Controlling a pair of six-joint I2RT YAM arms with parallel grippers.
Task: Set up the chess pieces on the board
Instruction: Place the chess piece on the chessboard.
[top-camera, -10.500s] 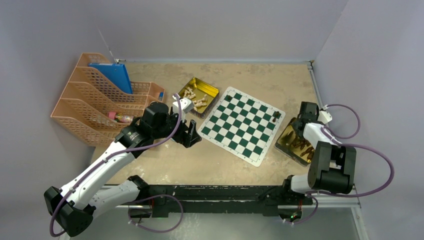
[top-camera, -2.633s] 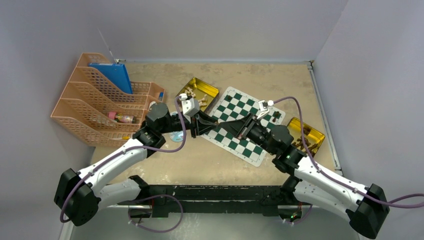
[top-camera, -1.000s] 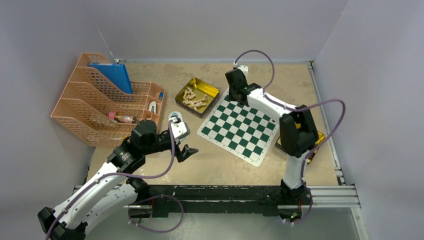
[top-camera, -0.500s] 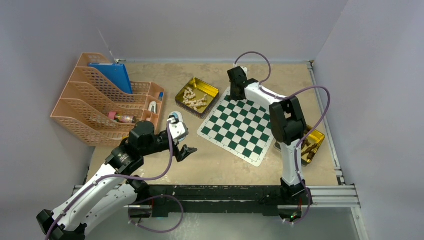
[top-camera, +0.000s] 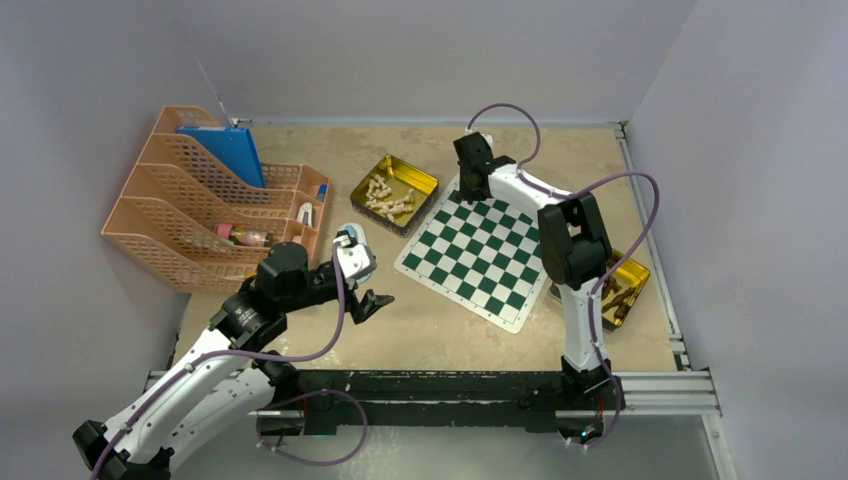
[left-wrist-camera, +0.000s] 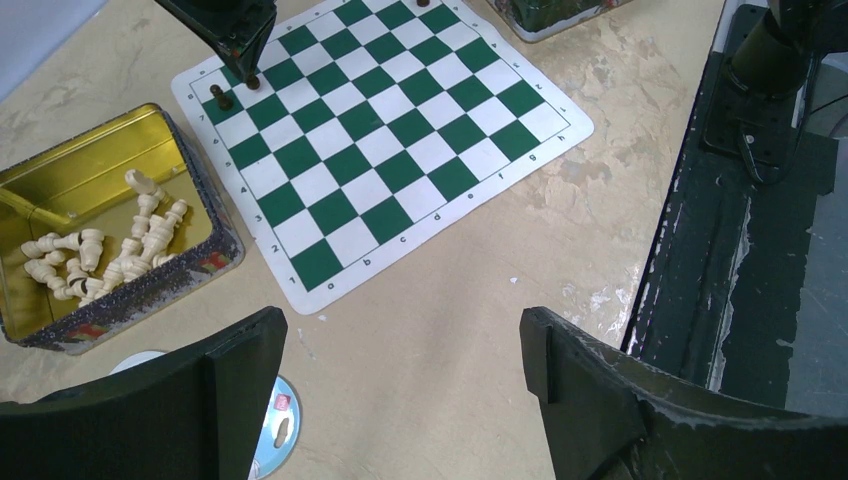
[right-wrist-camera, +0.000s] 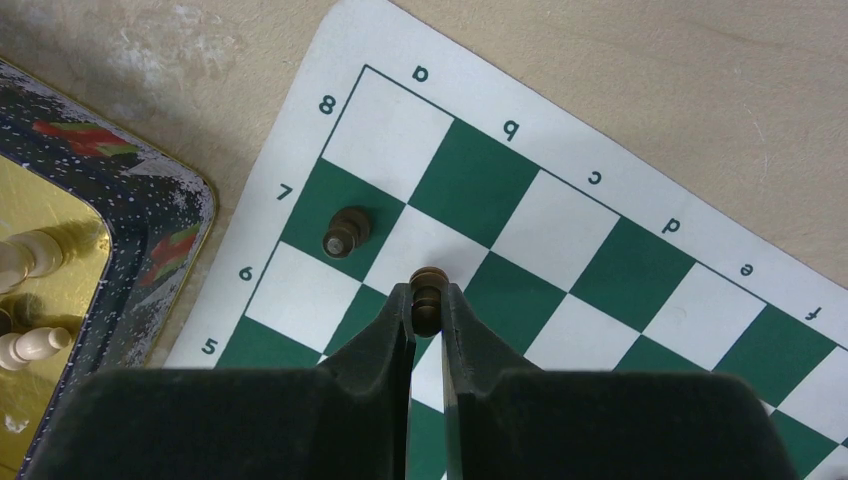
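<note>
**Right arm.** The right arm (top-camera: 572, 245) rises from its base at the near edge. Its elbow is folded over the board's (top-camera: 480, 250) right-hand corner, and the forearm reaches toward 10 o'clock. The right gripper (top-camera: 468, 188) points down at the board's far corner, between 11 and 12 o'clock of the board's centre.

In the wrist view the right gripper (right-wrist-camera: 428, 300) is pressed almost together, pinching a dark pawn (right-wrist-camera: 428, 285) by its head. The dark pawn is over the near edge of the white square in file b, row 7. Whether its foot touches the board (right-wrist-camera: 640, 280) cannot be told.

A second dark pawn (right-wrist-camera: 346, 233) stands upright and free on the green square of file a, row 7. It is at 10 o'clock of the held one, near it but apart.

**Left arm.** The left arm (top-camera: 240, 320) stretches low from the near-left corner toward 2 o'clock. The left gripper (top-camera: 372, 305) is over bare table (top-camera: 440, 330), at 8 o'clock of the board and clear of its edge. In its wrist view the left gripper (left-wrist-camera: 400, 330) is spread wide with nothing between the fingers (left-wrist-camera: 150, 400).

**Remaining stock.**
- The pale pieces (top-camera: 390, 195) lie jumbled in a gold tin (top-camera: 425, 180) at 10 o'clock of the board, just beside its edge.
- The dark pieces (top-camera: 618, 298) lie in a second gold tin (top-camera: 640, 270), between 3 and 4 o'clock of the board.
</note>
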